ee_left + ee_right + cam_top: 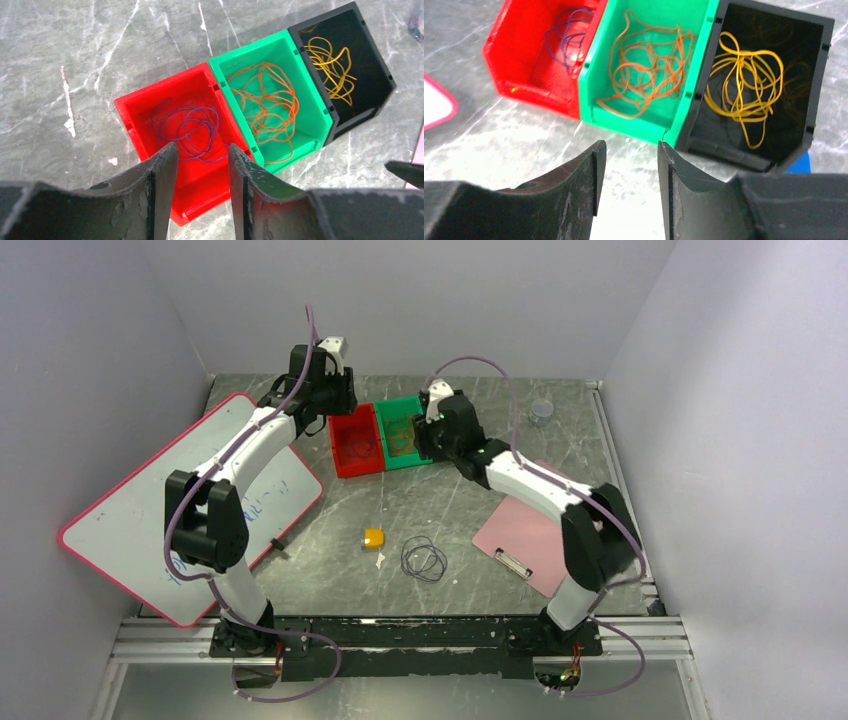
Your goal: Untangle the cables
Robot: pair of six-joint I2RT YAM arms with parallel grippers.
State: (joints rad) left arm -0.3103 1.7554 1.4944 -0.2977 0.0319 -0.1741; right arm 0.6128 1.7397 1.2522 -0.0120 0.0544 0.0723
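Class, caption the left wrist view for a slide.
Open left gripper near the red bin of purple cable, beside green bin with orange cable and black bin with yellow cable.

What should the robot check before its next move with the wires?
1. Left gripper empty: ok, jaws apart, nothing between them.
2. Right gripper empty: ok, jaws apart, nothing between them.
3. Purple cable inside the red bin: ok.
4. Orange cable inside the green bin: ok.
5. Yellow cable inside the black bin: ok.
6. Every cable in a bin: not ok. A dark cable loop lies on the table, near the small yellow block and apart from the bins.
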